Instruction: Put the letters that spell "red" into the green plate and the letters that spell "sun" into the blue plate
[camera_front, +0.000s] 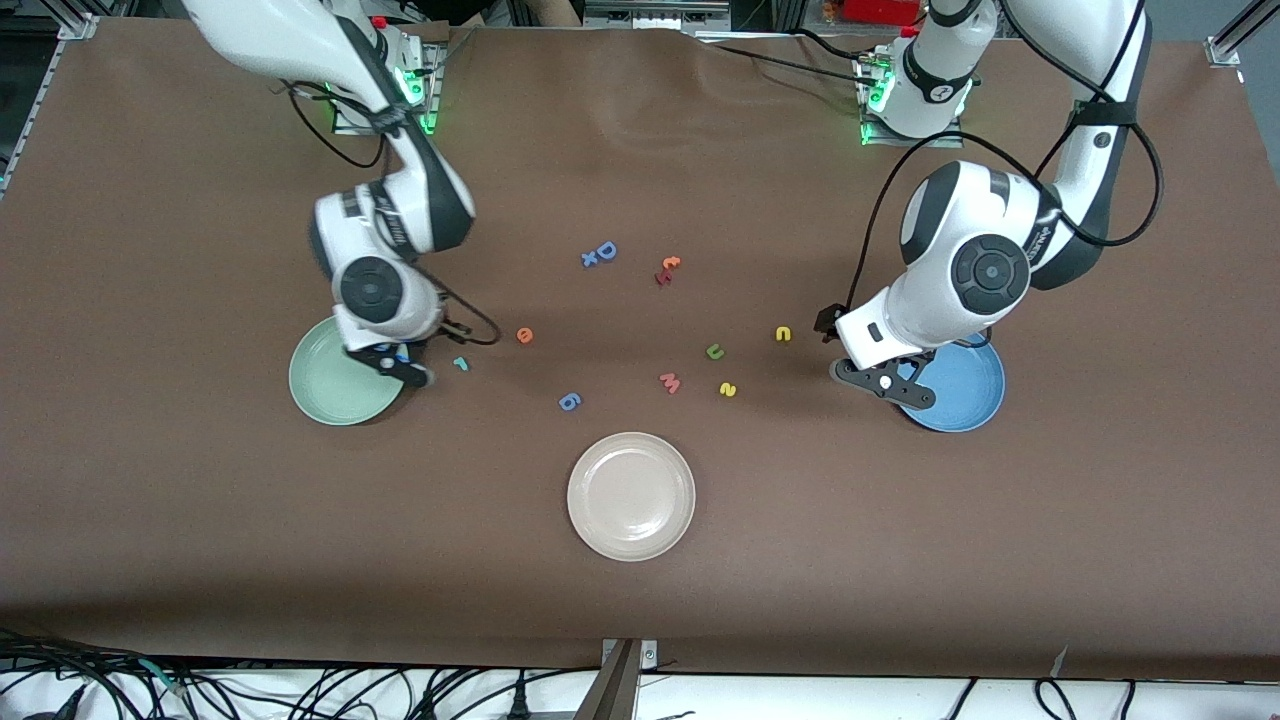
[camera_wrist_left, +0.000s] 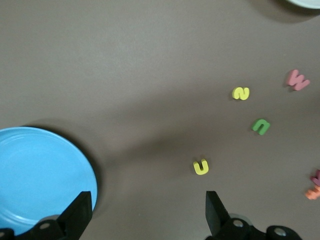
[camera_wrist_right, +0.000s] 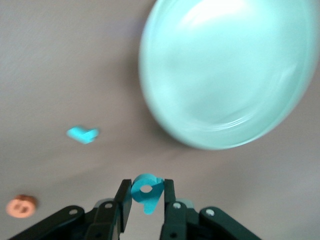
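Observation:
My right gripper (camera_wrist_right: 146, 196) is shut on the teal "d" (camera_wrist_right: 146, 191), held up over the table just beside the pale green plate (camera_wrist_right: 225, 75). In the front view that gripper (camera_front: 405, 368) hangs at the green plate's (camera_front: 335, 390) rim. The teal "r" (camera_front: 461, 363) and orange "e" (camera_front: 525, 335) lie on the cloth nearby. My left gripper (camera_front: 885, 385) is open and holds nothing, over the table at the edge of the blue plate (camera_front: 960, 390). The yellow "n" (camera_wrist_left: 201, 167), green "u" (camera_wrist_left: 261, 126) and yellow "s" (camera_wrist_left: 241, 93) lie beside it.
A cream plate (camera_front: 631, 496) sits nearest the front camera. A pink "M" (camera_front: 670, 382), a periwinkle "6"-like piece (camera_front: 569, 402), a blue "D" (camera_front: 600, 253) and a red and orange letter pair (camera_front: 667, 269) lie around the table's middle.

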